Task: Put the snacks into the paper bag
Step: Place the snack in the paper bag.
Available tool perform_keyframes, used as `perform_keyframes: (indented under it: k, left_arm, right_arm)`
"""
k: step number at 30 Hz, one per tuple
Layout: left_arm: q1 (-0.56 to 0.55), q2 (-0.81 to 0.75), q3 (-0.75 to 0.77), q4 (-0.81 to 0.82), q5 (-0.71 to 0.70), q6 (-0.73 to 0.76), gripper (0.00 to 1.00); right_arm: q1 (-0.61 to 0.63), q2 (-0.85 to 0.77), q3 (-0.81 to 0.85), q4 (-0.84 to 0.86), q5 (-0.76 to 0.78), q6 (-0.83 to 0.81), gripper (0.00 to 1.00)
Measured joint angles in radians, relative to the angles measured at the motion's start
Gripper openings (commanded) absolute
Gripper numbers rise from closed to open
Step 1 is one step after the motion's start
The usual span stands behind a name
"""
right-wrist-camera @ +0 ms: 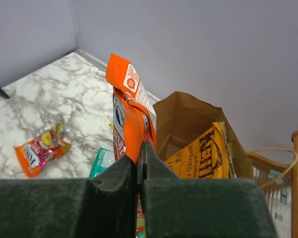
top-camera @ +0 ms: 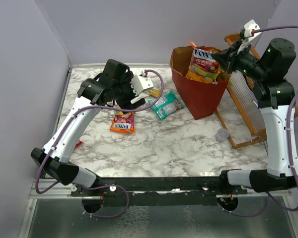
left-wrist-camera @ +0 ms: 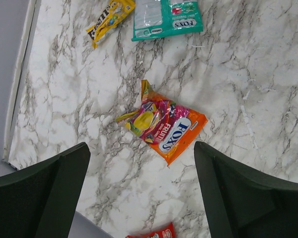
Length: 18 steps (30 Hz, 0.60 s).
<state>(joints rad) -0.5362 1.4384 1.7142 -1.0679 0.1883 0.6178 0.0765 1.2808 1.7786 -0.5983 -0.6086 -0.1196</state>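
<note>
Left gripper (left-wrist-camera: 141, 153) jaws wide apart, empty, above a small orange packet (left-wrist-camera: 164, 129) marked FOX'S, flat on the marble table (top-camera: 179, 148). Right gripper (right-wrist-camera: 140, 153) clamped on the top seam of a bigger FOX'S FRUITS pouch (top-camera: 204, 62), held at the mouth of the red paper bag (top-camera: 198, 96). A yellow bag (right-wrist-camera: 203, 153) is already inside. Farther out: teal packet (left-wrist-camera: 166, 20) marked FOX'S, yellow bar (left-wrist-camera: 109, 20). Wooden rack (top-camera: 238, 139) to the right of the paper bag. Lilac walls.

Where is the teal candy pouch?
In the top view, the teal pouch lies flat on the table just left of the red bag, with a yellow bar beside it and the orange pouch further left.
</note>
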Motion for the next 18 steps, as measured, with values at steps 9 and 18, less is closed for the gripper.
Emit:
perform_keyframes:
  k: [9, 18]
  left_arm:
    - [0.02, -0.019, -0.029, 0.029, -0.022, -0.023, 0.95]
    - [0.032, -0.023, -0.063, 0.057, -0.041, -0.037, 0.95]
  right_arm:
    - [0.0, 0.139, -0.015, 0.146, 0.14, 0.06, 0.01]
    - [0.0, 0.348, -0.013, 0.244, 0.177, 0.102, 0.01]
